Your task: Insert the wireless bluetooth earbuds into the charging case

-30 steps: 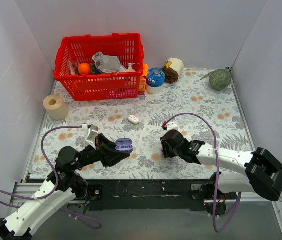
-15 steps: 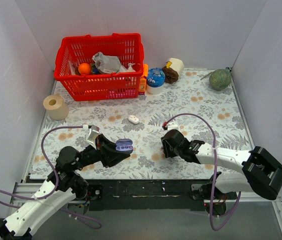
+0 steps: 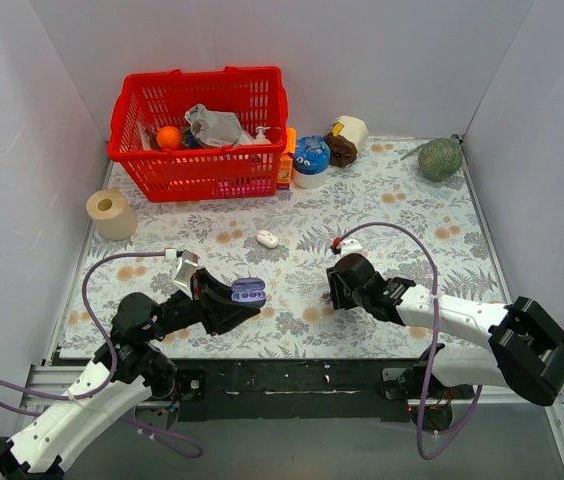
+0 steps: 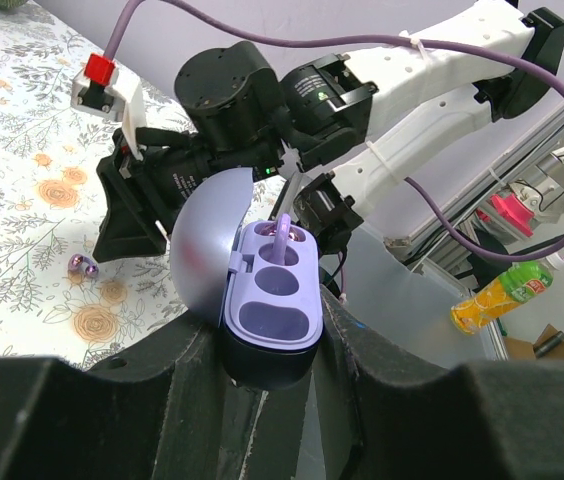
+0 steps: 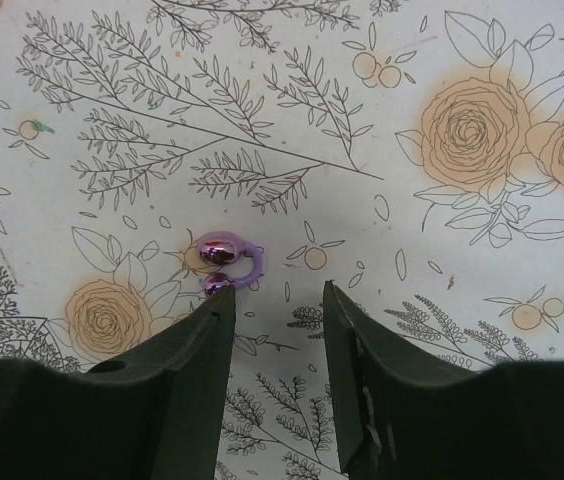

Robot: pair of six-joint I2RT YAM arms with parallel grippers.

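Observation:
My left gripper (image 3: 243, 296) is shut on the charging case (image 3: 248, 290), a lavender case with its lid open. In the left wrist view the case (image 4: 274, 285) sits between the fingers, and one purple earbud (image 4: 282, 232) stands in its far well. A second shiny purple earbud (image 5: 224, 258) with a curved hook lies on the floral table cover. My right gripper (image 5: 277, 290) hovers over it, open, with nothing between the fingers; the bud lies just beyond the left fingertip (image 5: 220, 298). The left wrist view shows that bud (image 4: 83, 265) below the right gripper (image 3: 334, 292).
A red basket (image 3: 202, 135) with several items stands at the back left, and a paper roll (image 3: 111, 213) at the left edge. A small white object (image 3: 267, 239) lies mid-table. A blue-topped tub (image 3: 311, 160), another roll (image 3: 350, 132) and a green ball (image 3: 440, 158) line the back.
The right gripper has shifted a little farther from the near edge and to the right. The left arm and the case have not moved.

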